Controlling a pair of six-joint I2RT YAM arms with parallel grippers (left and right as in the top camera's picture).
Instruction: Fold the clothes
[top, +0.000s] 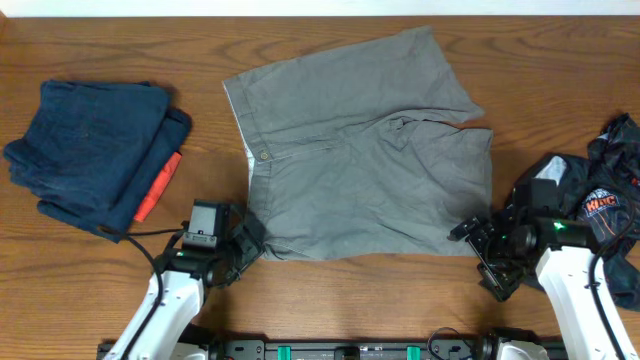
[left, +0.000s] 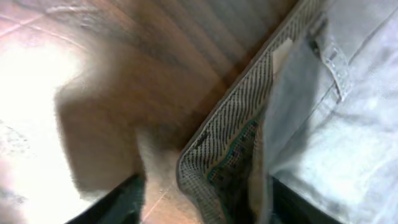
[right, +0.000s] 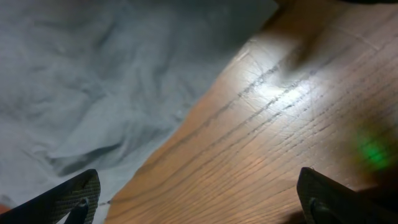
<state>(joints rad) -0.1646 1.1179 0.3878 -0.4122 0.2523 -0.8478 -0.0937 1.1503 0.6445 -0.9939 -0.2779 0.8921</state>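
Note:
Grey shorts (top: 360, 150) lie spread flat in the middle of the table, waistband to the left. My left gripper (top: 243, 255) is open at the shorts' near-left corner; in the left wrist view the waistband corner (left: 217, 168) lies between the two fingers (left: 205, 211). My right gripper (top: 482, 255) is open and empty just off the shorts' near-right corner; the right wrist view shows the grey hem (right: 93, 93) to the left and bare wood between the fingers (right: 199, 199).
A folded navy garment (top: 95, 150) with an orange item (top: 158, 187) under it lies at the left. A dark crumpled garment with an orange logo (top: 600, 200) lies at the right, beside the right arm.

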